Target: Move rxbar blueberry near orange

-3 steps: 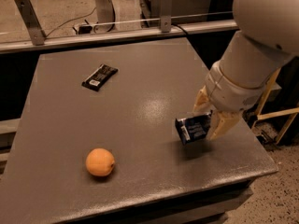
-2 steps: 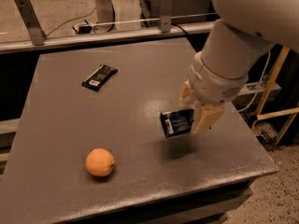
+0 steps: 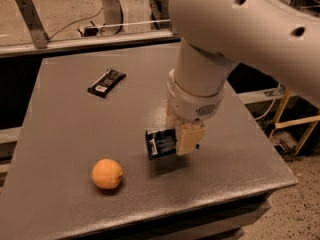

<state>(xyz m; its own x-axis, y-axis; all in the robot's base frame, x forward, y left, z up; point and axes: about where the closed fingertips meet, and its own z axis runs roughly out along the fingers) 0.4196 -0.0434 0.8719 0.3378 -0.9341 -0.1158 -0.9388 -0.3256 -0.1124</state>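
Because the end effector [image 3: 177, 141] is clenched on one end of it, only part of the single rxbar blueberry [image 3: 160, 144] shows: a dark navy wrapper with pale print, sticking out to the left of the tan finger [image 3: 191, 138]. Its other end is hidden behind that finger. The bar hangs over the front middle of the desk [image 3: 65, 134], with its shadow on the grey top just beneath it. The print on the wrapper is too small to read.

One orange [image 3: 107, 173] lies on the desk to the left of the bar and a little nearer the front edge, apart from it. One slim black bar wrapper [image 3: 106, 82] lies flat, well away toward the back left; it bears a white label whose writing cannot be made out.

One white arm [image 3: 235, 29] comes down from the upper right, cut off by the picture's edge. Behind the desk stand metal posts [image 3: 31, 21], and a yellow frame [image 3: 295, 119] at the right is only partly seen.
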